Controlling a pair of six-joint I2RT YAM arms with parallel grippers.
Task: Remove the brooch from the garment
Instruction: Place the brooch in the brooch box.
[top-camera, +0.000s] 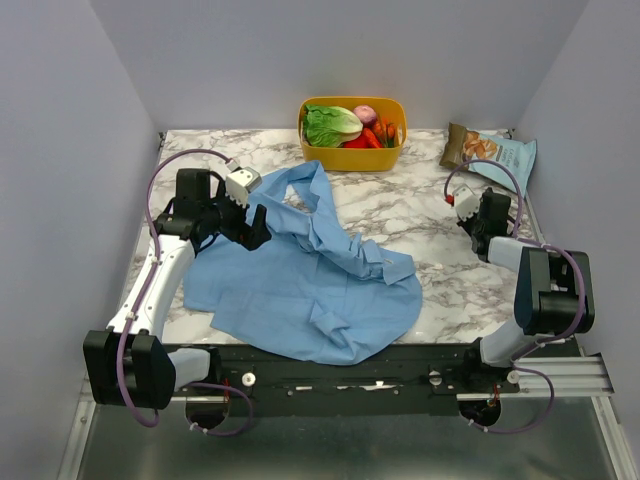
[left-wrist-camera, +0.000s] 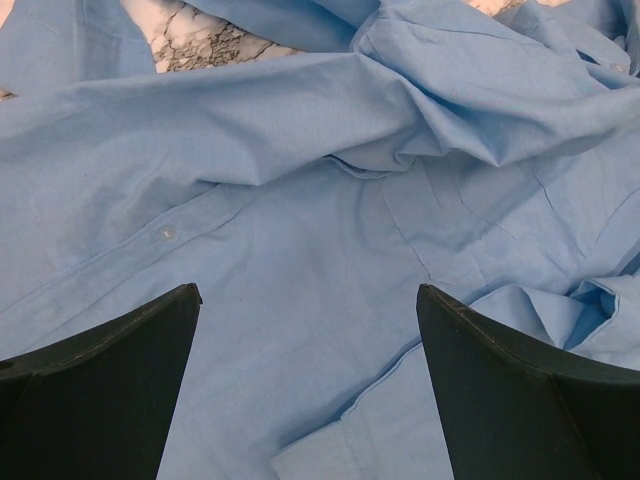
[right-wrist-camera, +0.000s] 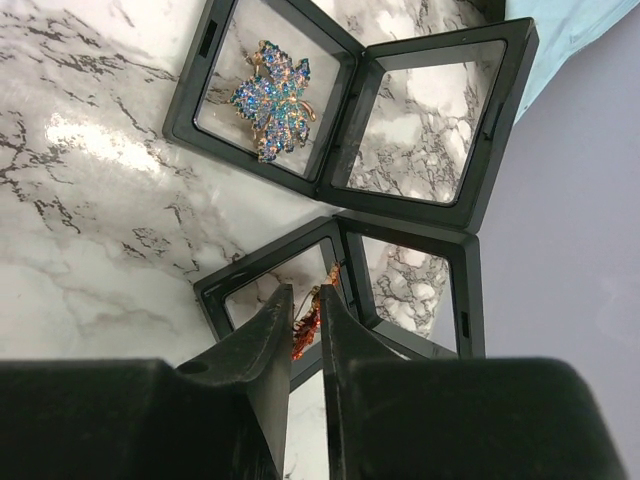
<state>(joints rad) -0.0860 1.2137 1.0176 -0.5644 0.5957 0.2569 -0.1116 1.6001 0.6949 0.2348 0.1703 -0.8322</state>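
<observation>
The garment (top-camera: 300, 290) is a light-blue shirt, crumpled on the marble table left of centre. It fills the left wrist view (left-wrist-camera: 300, 200). My left gripper (top-camera: 255, 225) hangs open well above the cloth (left-wrist-camera: 308, 290) and holds nothing. My right gripper (top-camera: 462, 200) is at the far right, away from the shirt. In the right wrist view its fingers (right-wrist-camera: 306, 292) are shut on the brooch (right-wrist-camera: 303, 335), a tiny orange ornament with gold wire. They hold it over an open black display case (right-wrist-camera: 260, 258). No ornament shows on the shirt.
A second open black case (right-wrist-camera: 190, 120) holds a blue-and-gold leaf brooch (right-wrist-camera: 272, 95). A yellow basket of vegetables (top-camera: 352, 135) stands at the back centre. A snack bag (top-camera: 495, 152) lies at the back right. Walls close in both sides.
</observation>
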